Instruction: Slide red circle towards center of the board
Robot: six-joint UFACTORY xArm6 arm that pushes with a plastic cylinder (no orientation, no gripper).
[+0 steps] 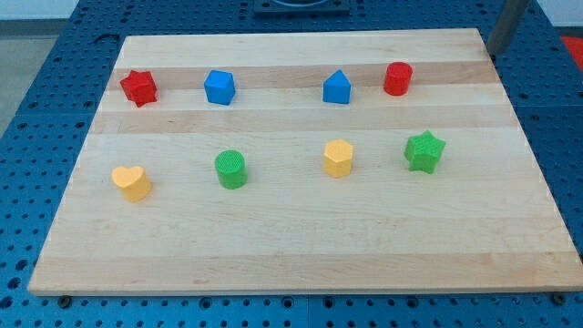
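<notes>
The red circle [397,78] stands near the view's top right of the wooden board [301,246]. My rod enters at the view's top right corner, and my tip [496,52] sits just off the board's top right edge, well to the right of and slightly above the red circle. It touches no block.
A blue block [337,87] is left of the red circle, a blue cube [219,87] and a red star [139,87] further left. Below them lie a yellow heart [132,182], a green circle [231,169], a yellow hexagon [338,158] and a green star [424,151].
</notes>
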